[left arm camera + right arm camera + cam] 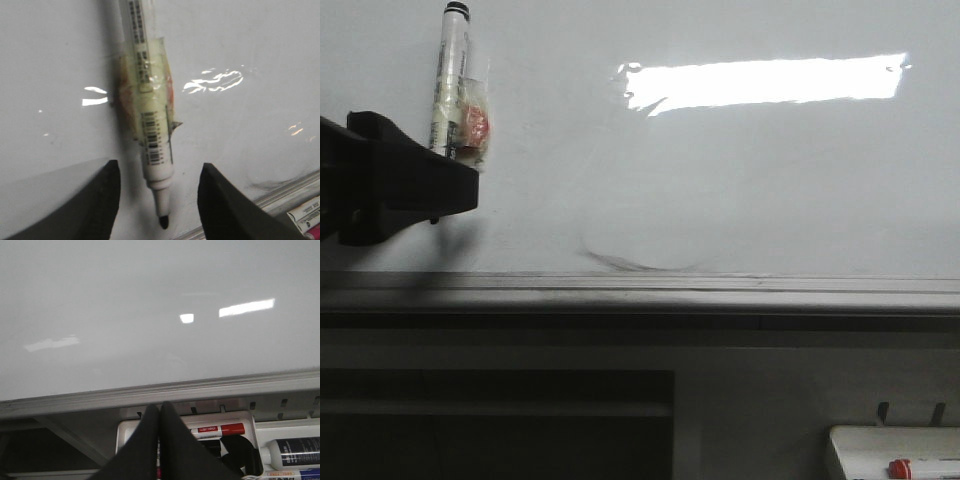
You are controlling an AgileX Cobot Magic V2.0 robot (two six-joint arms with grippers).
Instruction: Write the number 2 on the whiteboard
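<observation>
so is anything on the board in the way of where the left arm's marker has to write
Nothing visible. The whiteboard is bare ahead of the marker apart from a faint grey smudge near the edge rail.

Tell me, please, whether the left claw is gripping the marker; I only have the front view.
Observer: No. The left wrist view shows the left claw open, its fingers clear of the marker on both sides.
Operator: Is the marker capped?
Observer: No, its black tip is bare.
Operator: And the right claw?
Observer: The right claw is shut, beside a red-capped marker lying in a white tray.
</observation>
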